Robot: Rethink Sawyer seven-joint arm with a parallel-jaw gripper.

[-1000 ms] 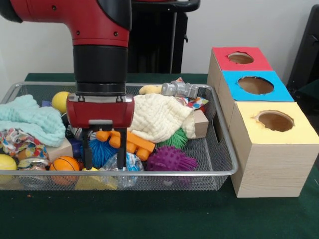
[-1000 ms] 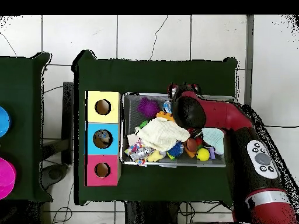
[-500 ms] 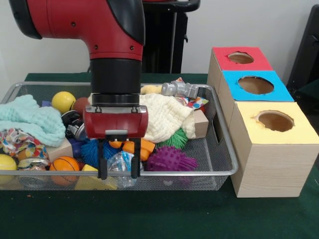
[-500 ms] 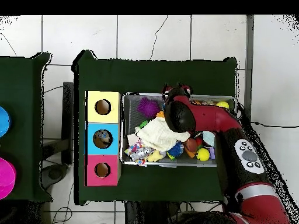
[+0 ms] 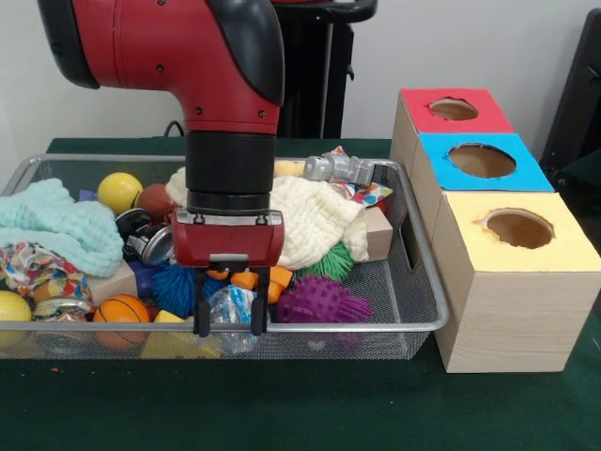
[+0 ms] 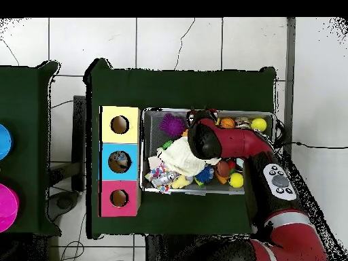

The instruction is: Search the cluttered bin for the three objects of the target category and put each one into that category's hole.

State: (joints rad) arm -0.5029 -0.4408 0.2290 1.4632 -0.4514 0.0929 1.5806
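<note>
My gripper (image 5: pixel 229 329) hangs low at the near side of the wire bin (image 5: pixel 419 246). It is open, with one finger on each side of a crumpled clear-and-blue plastic piece (image 5: pixel 231 304). An orange toy (image 5: pixel 270 278) lies just behind the fingers, and a purple spiky ball (image 5: pixel 323 301) sits to their right. To the right of the bin stand three boxes with round holes: red (image 5: pixel 454 109), blue (image 5: pixel 482 160) and yellow (image 5: pixel 518 227). In the overhead view the arm (image 6: pixel 205 137) covers the gripper, and the purple spiky ball (image 6: pixel 172 125) shows beside it.
The bin also holds a cream cloth (image 5: pixel 315 216), a mint cloth (image 5: pixel 56 225), a green spiky ball (image 5: pixel 333 261), a blue spiky ball (image 5: pixel 174 287), a small basketball (image 5: pixel 122 310), a yellow ball (image 5: pixel 119 191), a grey metal toy (image 5: pixel 338 169) and a wooden block (image 5: pixel 378 233).
The arm has moved right along the bin's near side, from beside the basketball to over the crumpled plastic. The fingers stay apart.
</note>
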